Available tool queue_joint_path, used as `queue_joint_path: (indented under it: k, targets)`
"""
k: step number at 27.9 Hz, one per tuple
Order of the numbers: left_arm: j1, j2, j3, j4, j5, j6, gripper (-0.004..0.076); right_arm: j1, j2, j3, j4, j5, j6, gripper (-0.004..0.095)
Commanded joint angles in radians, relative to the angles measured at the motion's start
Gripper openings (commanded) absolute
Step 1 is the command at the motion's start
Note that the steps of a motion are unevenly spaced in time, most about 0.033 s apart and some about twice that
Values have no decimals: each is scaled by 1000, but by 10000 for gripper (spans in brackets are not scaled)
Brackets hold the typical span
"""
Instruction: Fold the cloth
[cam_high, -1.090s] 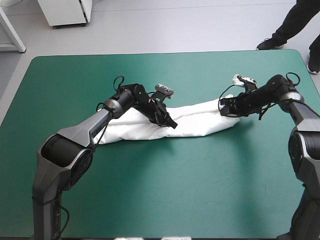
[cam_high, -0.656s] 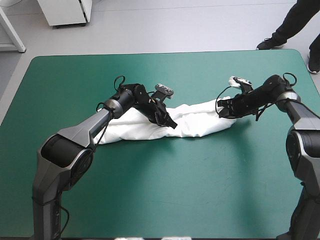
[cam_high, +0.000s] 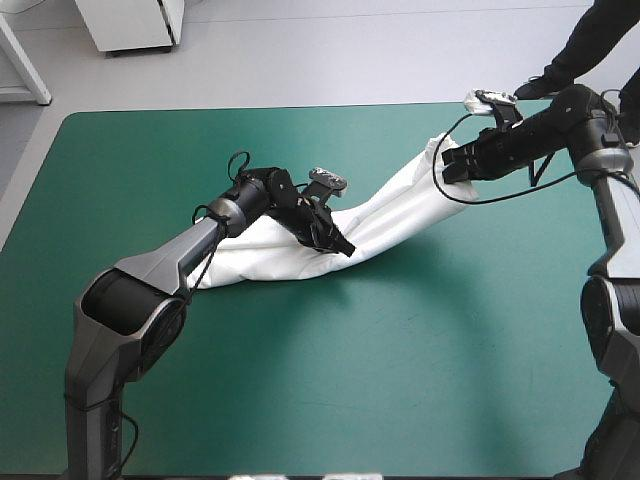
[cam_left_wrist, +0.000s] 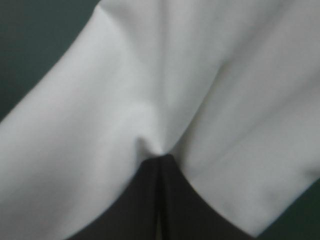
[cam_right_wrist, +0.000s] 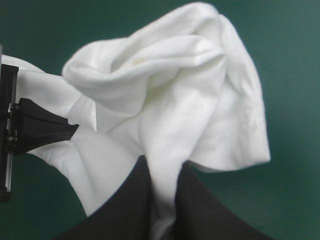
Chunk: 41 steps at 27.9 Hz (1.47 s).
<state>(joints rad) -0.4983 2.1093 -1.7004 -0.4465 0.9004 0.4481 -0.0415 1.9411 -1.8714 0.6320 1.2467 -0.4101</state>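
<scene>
The T-shirt (cam_high: 395, 210) spans the teal-green cover (cam_high: 150, 180) from the low left gripper (cam_high: 342, 248) to the higher right gripper (cam_high: 448, 165), only the right one clamped on it.

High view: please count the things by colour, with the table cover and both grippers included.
White: 1, the short-sleeved cloth T-shirt.
Black: 2, the left gripper and the right gripper, both with narrow tapered fingers.
Teal-green: 1, the table cover.
Total: 4.
</scene>
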Motion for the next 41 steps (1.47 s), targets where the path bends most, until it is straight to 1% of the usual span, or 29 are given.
queue_joint_path:
  k: [1,4,7,10,15,20,25,27,33,38,41]
  targets:
    - [4,-42,-13,18,-2,5,-9,-13,-75,-43,33,0,-1,-13]
    - [6,-70,-22,43,6,3,-9,-13,-75,-43,33,0,-1,-13]
    - [24,-135,-67,141,81,-73,-9,-11,-75,-43,80,1,-6,-13]
    - [72,-207,-94,157,138,-86,-9,-10,-75,-43,130,1,-12,-13]
    - [204,-363,-96,166,172,-86,-9,32,-75,-43,204,1,-35,-13]
    - [389,-526,-96,210,199,-86,-9,141,-75,-44,204,-23,-35,-13]
    - [524,-637,-96,183,202,-91,-9,273,-75,-44,204,-125,-35,-13]
    - [543,-660,-96,177,211,-92,-9,327,-72,-44,204,-173,-35,-13]
    - [543,-698,-81,166,240,-92,-9,467,-20,-64,204,-255,-35,-13]
    - [543,-713,-81,173,244,-85,-9,559,69,-142,246,-253,-36,-13]
    - [543,-721,-81,175,244,-85,-9,601,119,-198,249,-255,-38,-13]
